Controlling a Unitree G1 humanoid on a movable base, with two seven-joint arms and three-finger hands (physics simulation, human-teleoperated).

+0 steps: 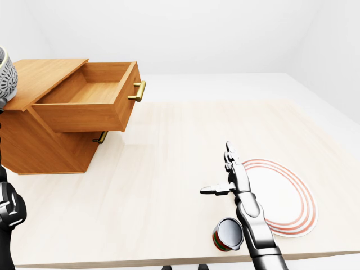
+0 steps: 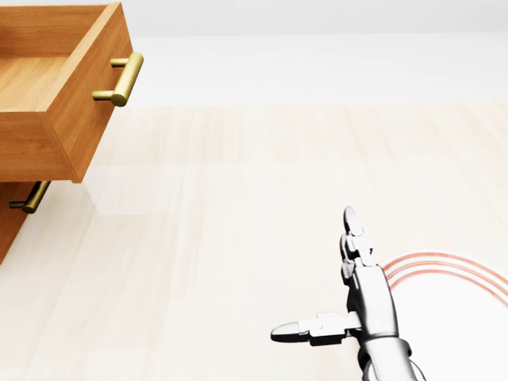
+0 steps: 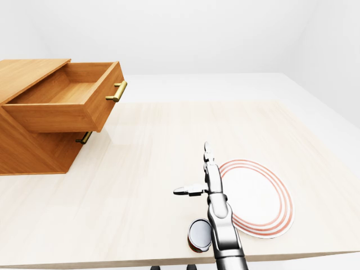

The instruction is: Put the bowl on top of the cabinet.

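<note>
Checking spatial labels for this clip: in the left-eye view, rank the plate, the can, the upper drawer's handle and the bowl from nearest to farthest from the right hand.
1. Plate, just right of the right hand.
2. Can, below it by the forearm.
3. Drawer handle, up and left.
4. Bowl, at the far left edge.

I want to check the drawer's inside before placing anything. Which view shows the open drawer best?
The left-eye view: the open drawer shows whole, with its inside and brass handle. The right-eye view shows it too, at a flatter angle. The head view crops it at its left edge.
</note>
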